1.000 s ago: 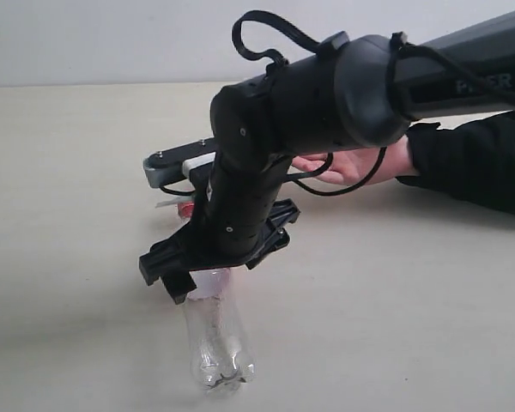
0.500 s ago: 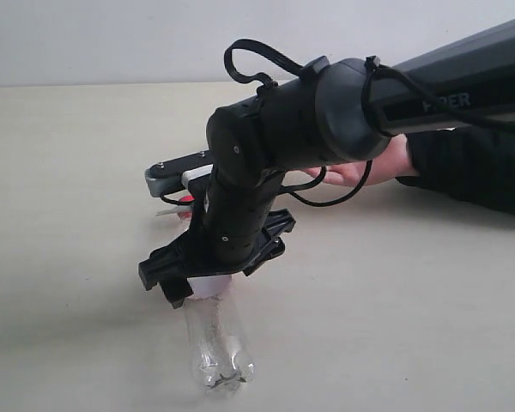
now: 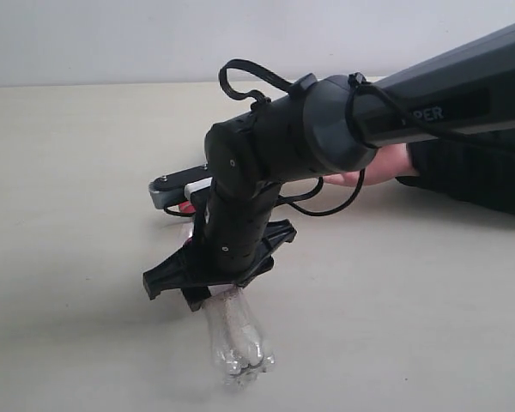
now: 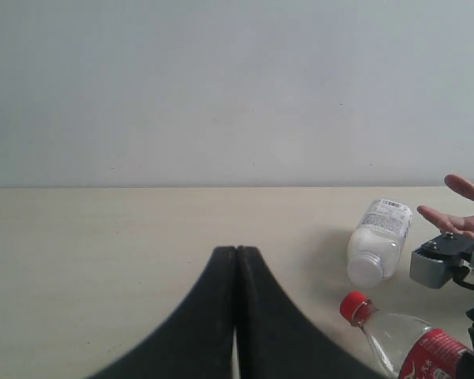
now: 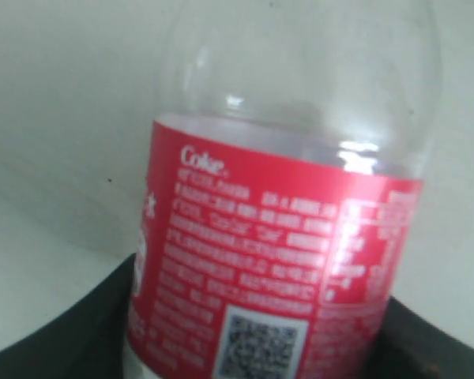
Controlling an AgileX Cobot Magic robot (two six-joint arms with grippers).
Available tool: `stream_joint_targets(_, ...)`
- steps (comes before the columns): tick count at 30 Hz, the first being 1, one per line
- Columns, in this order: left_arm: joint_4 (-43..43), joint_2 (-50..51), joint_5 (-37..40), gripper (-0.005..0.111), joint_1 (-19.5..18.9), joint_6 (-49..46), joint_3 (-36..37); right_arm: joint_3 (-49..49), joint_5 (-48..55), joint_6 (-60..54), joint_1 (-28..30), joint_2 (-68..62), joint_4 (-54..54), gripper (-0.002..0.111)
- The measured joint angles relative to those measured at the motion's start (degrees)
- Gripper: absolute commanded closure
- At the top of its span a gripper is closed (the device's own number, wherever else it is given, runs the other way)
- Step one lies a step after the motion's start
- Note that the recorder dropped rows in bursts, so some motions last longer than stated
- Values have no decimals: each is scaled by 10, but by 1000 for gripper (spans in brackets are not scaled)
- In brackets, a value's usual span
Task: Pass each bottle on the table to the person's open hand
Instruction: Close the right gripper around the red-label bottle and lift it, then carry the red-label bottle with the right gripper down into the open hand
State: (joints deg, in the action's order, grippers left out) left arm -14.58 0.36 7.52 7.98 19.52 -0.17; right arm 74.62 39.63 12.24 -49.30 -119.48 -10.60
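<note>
Low in the centre of the exterior view, the right gripper (image 3: 208, 287) clasped the clear bottle (image 3: 238, 343) on the table (image 3: 69, 215) across its red label (image 5: 276, 260), which read "Coke" above small illegible white print and a QR code (image 5: 257, 347). The left gripper (image 4: 235, 316) was pressed shut, empty. "PER" showed on the right arm (image 3: 429, 110).

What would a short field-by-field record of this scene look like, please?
Right gripper: fingers either side of the clear plastic bottle with red cap and red label; firm grip not clear
Clear bottle: on its side, base towards the exterior camera
Left gripper: shut, empty
Other bottle: white plastic bottle with white cap, on its side
Surface: pale beige table
Person's hand: bare, open, beyond the bottles
</note>
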Motion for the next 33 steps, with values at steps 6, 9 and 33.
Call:
stream_joint_targets(6, 0, 0, 0, 107, 0, 0, 0, 1, 10, 0, 0, 6, 15, 108)
stream_joint_targets(9, 0, 0, 0, 107, 0, 0, 0, 1, 14, 0, 0, 24, 24, 108)
stream_joint_targets(33, 0, 0, 0, 107, 0, 0, 0, -176, 142, 84, 57, 583, 241, 108)
